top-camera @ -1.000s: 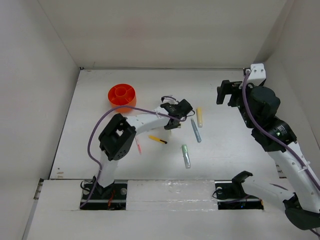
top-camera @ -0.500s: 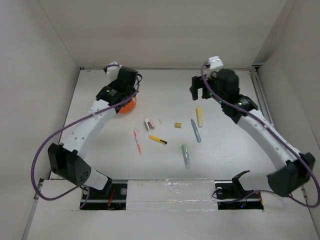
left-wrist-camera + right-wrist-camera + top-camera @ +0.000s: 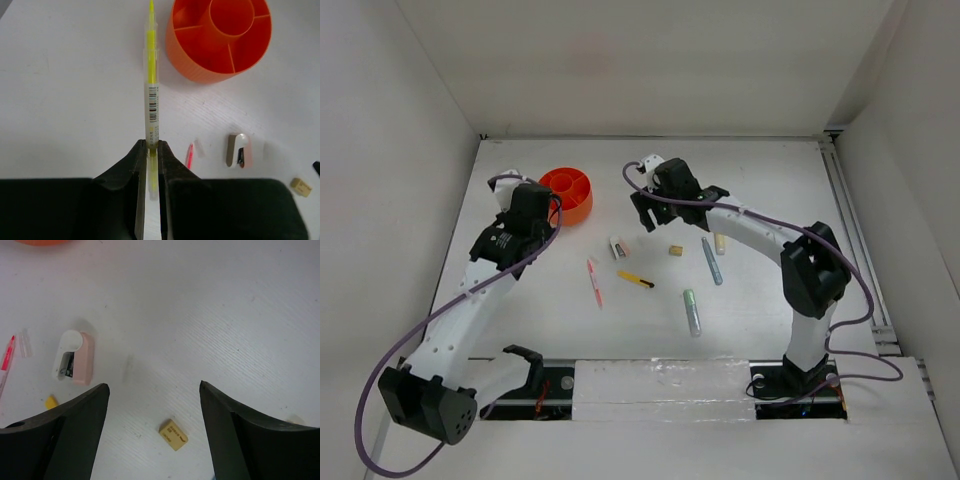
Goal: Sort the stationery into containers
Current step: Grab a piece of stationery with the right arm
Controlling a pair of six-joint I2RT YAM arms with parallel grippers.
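Note:
My left gripper [image 3: 151,145] is shut on a slim clear-yellow highlighter [image 3: 151,90] that points forward, just left of the orange cup [image 3: 220,37]. In the top view the left gripper [image 3: 530,215] is beside the cup [image 3: 567,192]. My right gripper [image 3: 152,387] is open and empty above the table, with a tan eraser [image 3: 173,434] between its fingers below. In the top view lie the tan eraser [image 3: 675,250], pink pen [image 3: 594,282], yellow-black pen [image 3: 636,280], grey-blue pen [image 3: 711,260], pale green marker [image 3: 692,312] and pale yellow marker [image 3: 720,243], partly under the right arm.
A pink-and-white item [image 3: 75,357] lies left of the right gripper, with a clear cap [image 3: 23,343] beside it. It also shows in the top view [image 3: 618,247]. White walls enclose the table on three sides.
The left gripper moved from above the cup's far side to its left side. The right gripper swung left from the far right to above the tan eraser.

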